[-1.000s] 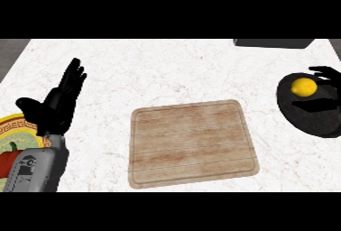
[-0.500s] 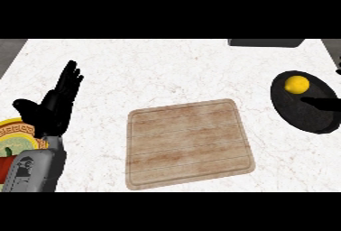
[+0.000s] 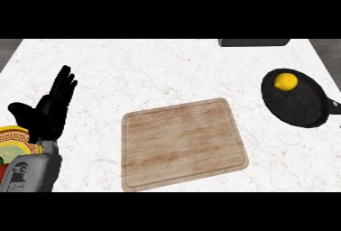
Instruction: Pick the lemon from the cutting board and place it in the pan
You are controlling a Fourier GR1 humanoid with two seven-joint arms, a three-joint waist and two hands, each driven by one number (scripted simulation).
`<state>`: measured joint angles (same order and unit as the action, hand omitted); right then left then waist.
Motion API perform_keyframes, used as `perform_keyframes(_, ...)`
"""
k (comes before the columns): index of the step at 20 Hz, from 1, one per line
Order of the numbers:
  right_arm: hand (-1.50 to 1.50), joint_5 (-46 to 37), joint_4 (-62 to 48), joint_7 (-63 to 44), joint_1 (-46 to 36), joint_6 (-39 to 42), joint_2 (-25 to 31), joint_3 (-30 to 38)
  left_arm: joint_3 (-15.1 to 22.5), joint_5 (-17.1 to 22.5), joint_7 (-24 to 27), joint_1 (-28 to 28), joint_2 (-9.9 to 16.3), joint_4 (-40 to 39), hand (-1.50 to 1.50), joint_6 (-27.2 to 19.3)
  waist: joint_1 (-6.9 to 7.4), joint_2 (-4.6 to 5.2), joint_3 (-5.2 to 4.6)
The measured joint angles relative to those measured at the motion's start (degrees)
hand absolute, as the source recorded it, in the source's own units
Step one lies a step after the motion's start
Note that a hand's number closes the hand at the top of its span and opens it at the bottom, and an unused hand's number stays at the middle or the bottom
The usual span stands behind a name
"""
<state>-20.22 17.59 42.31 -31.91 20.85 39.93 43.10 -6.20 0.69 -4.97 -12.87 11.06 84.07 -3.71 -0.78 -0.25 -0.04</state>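
A yellow lemon [image 3: 286, 81] lies inside the black pan [image 3: 300, 106] at the counter's right, near the pan's far rim. The wooden cutting board [image 3: 181, 143] sits in the middle of the counter with nothing on it. My left hand [image 3: 48, 110] rests open at the left, fingers pointing up, well away from the board. My right hand does not show in the head view.
A patterned plate [image 3: 13, 140] with something red and green on it lies at the lower left, partly behind my left forearm. A dark object [image 3: 254, 43] sits at the counter's far edge, upper right. The pan's handle [image 3: 334, 104] points right.
My right hand, which was over the pan beside the lemon, has pulled back out of view to the right. The lemon stays in the pan. The view has shifted slightly.
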Motion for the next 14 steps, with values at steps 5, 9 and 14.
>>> perform_keyframes(5, -1.5, 3.62, 5.29, -0.18, 8.44, 5.42, 2.6, 0.54, -0.69, 0.28, 0.7, 1.17, 0.34, 0.24, 0.0, 0.33, -0.9, -0.27, -0.1)
perform_keyframes(9, -1.5, 7.04, 12.13, -2.09, 14.94, 7.73, 2.26, 0.77, -0.6, 0.05, -0.25, 1.85, 0.29, 1.97, 0.0, -0.05, -1.11, -0.4, -0.15)
perform_keyframes(14, -1.5, 11.53, 23.73, -6.69, 22.94, 10.59, 0.65, 0.65, -0.16, -0.59, -1.21, 1.15, 0.02, 2.5, 0.0, -0.56, -1.07, -0.31, -0.16)
